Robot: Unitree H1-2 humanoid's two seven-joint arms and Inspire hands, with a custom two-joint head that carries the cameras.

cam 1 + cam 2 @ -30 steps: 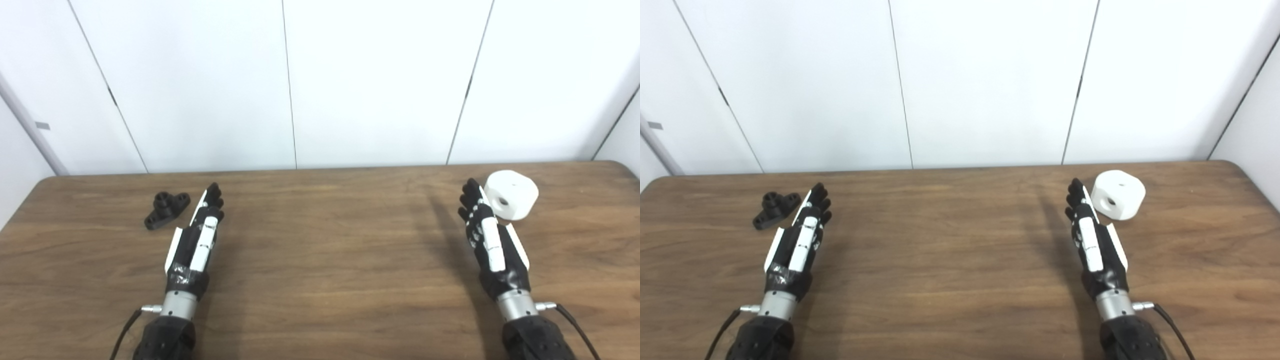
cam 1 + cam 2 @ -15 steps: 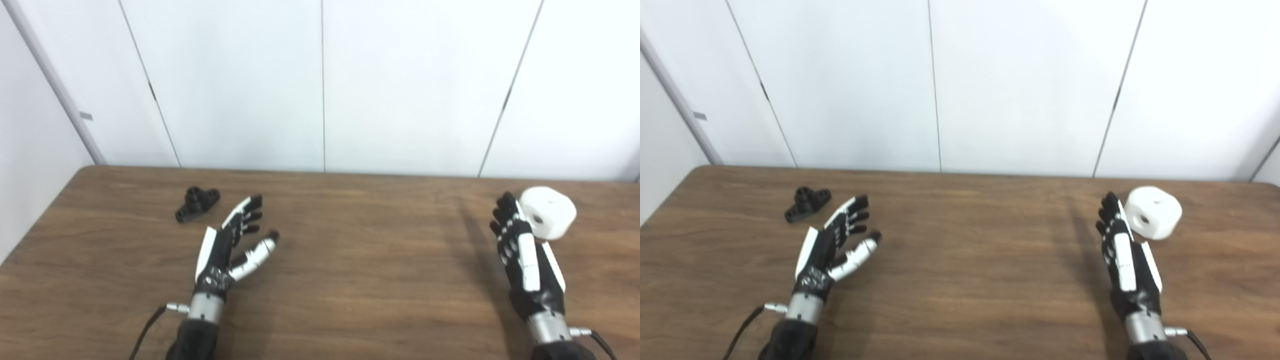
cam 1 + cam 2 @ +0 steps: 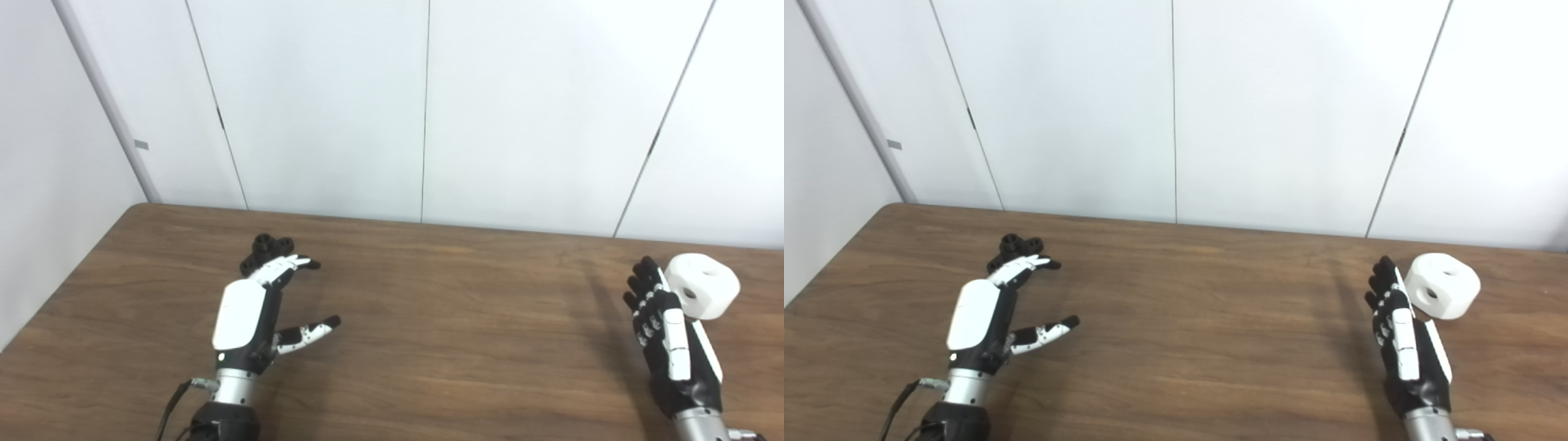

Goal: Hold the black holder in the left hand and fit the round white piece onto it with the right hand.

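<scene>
The left hand (image 3: 251,318) is spread over the brown surface (image 3: 441,318), back up, thumb held apart from the fingers (image 3: 285,267), whose tips reach in front of the black holder (image 3: 264,248) lying near the far left edge; contact cannot be judged. The right hand (image 3: 1405,343) stands edge-on with fingers straight and together, holding nothing, just beside the white piece (image 3: 1442,285), which rests on the surface at far right.
</scene>
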